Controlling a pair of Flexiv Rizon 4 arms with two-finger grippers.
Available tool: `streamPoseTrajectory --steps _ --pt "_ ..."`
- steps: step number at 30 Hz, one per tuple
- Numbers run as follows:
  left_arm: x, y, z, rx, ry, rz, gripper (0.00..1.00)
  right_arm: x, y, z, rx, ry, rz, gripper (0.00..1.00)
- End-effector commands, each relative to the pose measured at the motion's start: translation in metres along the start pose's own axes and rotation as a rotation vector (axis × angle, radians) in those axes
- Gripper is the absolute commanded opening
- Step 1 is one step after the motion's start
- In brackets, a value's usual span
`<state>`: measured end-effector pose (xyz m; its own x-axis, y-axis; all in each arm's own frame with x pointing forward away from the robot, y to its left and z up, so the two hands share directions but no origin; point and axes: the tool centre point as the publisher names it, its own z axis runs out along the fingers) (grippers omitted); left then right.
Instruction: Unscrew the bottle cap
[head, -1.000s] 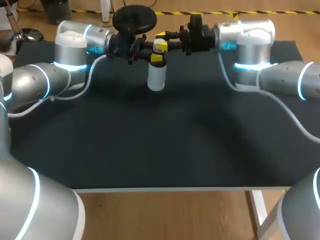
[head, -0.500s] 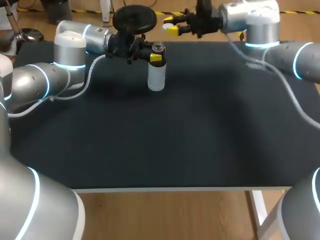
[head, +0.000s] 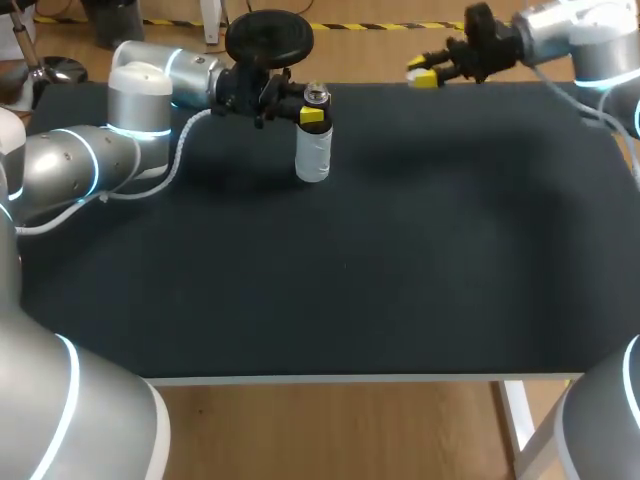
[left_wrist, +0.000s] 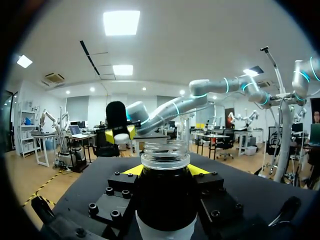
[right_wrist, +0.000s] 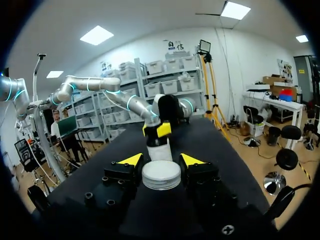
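Head view: the cap can be made out at the R fingers (head: 424, 77). It's small there, between the yellow tips. R arm (head: 590, 30) is cut off at the far right corner, so elbow and base are out of view. At the L fingers (head: 312, 114) only the near yellow tip shows; the rear one is hidden behind the bottle neck. L wrist view: the bottle's lower body is cut off under the fingers, base not seen. R wrist view: can't tell whether the cap's top or underside faces the cam.

L arm (head: 140, 100) comes in from the left and runs along the far edge of the worktop (head: 350, 270), wrist approx level, fingers horizontal. L fingers are closed on the bottle (head: 312, 155) at its neck, one tip on each side, just below the open mouth. The bottle is clear and upright, standing near the far edge, left of the middle.

R arm comes in from the far right corner, wrist approx level, fingers pointing left over the worktop's far edge, well apart from the bottle. R fingers are clamped on the white round cap (right_wrist: 161, 175), w/ a yellow tip touching each side. R wrist view: bottle and L fingers lie straight ahead across the worktop. L wrist view: R fingers w/ the cap show beyond the bottle's mouth.
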<state>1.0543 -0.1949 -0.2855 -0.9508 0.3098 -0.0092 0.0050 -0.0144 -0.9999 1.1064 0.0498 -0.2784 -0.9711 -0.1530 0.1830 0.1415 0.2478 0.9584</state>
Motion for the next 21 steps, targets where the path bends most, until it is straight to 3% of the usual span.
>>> streamPoseTrajectory --steps 1,7,21 --pt "-0.002 0.001 -0.001 0.000 0.006 0.000 0.00 0.026 -0.030 -0.002 0.016 -0.192 0.002 0.00" --pt "-0.002 0.001 -0.001 0.000 0.006 0.000 0.00 0.030 -0.069 0.001 0.058 -0.246 0.035 0.00" --pt "-0.002 0.001 -0.001 0.000 0.006 0.000 0.00 0.026 -0.125 0.005 0.142 -0.327 0.105 0.00"
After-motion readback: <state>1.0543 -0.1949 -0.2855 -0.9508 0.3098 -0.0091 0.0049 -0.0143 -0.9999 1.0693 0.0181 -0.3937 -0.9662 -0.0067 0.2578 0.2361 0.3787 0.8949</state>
